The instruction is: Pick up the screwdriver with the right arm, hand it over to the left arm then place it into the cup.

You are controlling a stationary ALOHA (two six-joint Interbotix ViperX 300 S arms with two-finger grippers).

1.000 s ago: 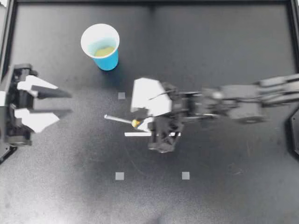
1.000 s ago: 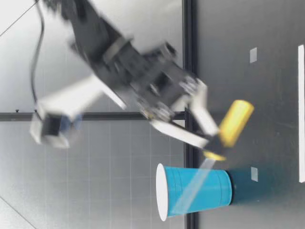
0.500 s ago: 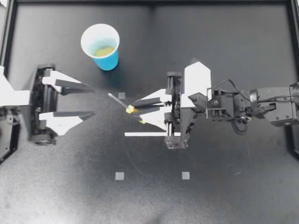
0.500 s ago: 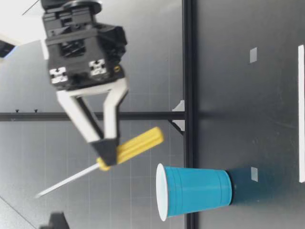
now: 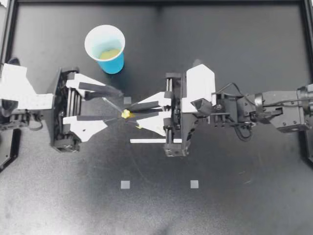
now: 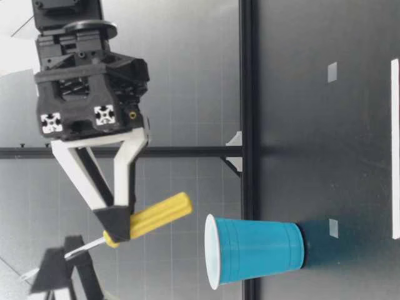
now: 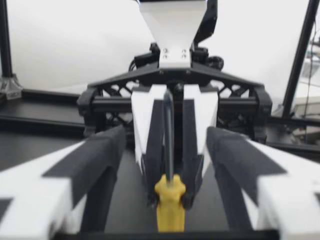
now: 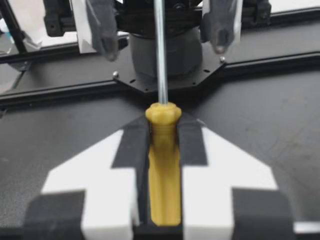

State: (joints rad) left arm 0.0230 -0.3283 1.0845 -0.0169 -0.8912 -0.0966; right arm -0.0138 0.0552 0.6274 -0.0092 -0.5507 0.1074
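My right gripper (image 5: 132, 113) is shut on the yellow handle of the screwdriver (image 5: 126, 114), held above the table with its metal shaft pointing at my left arm. My left gripper (image 5: 120, 105) is open, and the shaft lies between its fingers without touching them. In the left wrist view the shaft (image 7: 168, 130) runs down the middle between the dark pads (image 7: 100, 160). The right wrist view has the handle (image 8: 164, 170) clamped between the white fingers (image 8: 115, 175), with the left fingers (image 8: 102, 30) beyond. The blue cup (image 5: 105, 48) stands upright at the back left. In the low view the screwdriver (image 6: 156, 214) hangs above the cup (image 6: 256, 250).
A white strip (image 5: 146, 141) lies on the black table under my right gripper. Small grey square marks (image 5: 125, 184) (image 5: 194, 184) sit toward the front. A black frame rail (image 5: 156, 2) borders the table's far edge.
My left arm has moved right until its open fingers flank the shaft. My right gripper has risen and turned with the screwdriver, still gripping the handle.
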